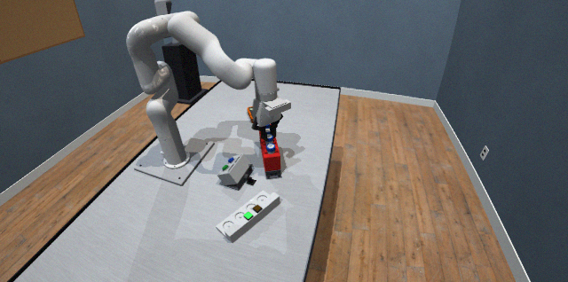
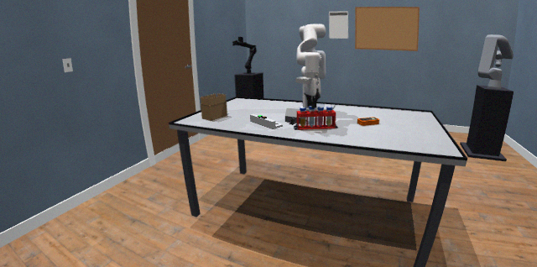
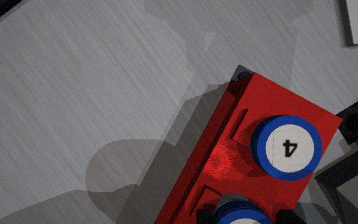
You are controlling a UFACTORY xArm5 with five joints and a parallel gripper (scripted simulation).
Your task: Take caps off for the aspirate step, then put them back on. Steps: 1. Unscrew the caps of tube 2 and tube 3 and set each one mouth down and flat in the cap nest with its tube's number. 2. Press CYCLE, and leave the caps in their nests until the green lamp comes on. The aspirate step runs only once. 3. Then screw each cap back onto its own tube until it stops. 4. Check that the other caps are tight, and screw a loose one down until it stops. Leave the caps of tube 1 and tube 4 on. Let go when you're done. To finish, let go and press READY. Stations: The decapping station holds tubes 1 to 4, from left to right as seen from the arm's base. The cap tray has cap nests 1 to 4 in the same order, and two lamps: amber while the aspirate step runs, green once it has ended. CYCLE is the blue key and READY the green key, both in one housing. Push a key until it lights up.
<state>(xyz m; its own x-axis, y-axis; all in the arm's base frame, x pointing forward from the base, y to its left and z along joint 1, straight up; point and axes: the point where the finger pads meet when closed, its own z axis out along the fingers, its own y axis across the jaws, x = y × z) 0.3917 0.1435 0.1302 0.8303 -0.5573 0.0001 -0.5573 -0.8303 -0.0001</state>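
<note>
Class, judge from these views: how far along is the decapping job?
Looks done: green lamp on the white cap tray is lit, its nests empty. In hand: the gripper is shut on the blue cap beside cap 4 in the red station. Left: tightening it, checking other caps, letting go, pressing the green READY key.

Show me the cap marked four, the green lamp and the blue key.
Cap marked four (image 3: 289, 147), wrist view, on its white top.
Green lamp (image 1: 248, 215), top view, on its lit face.
Blue key (image 1: 231, 160), top view, on its top.
</note>
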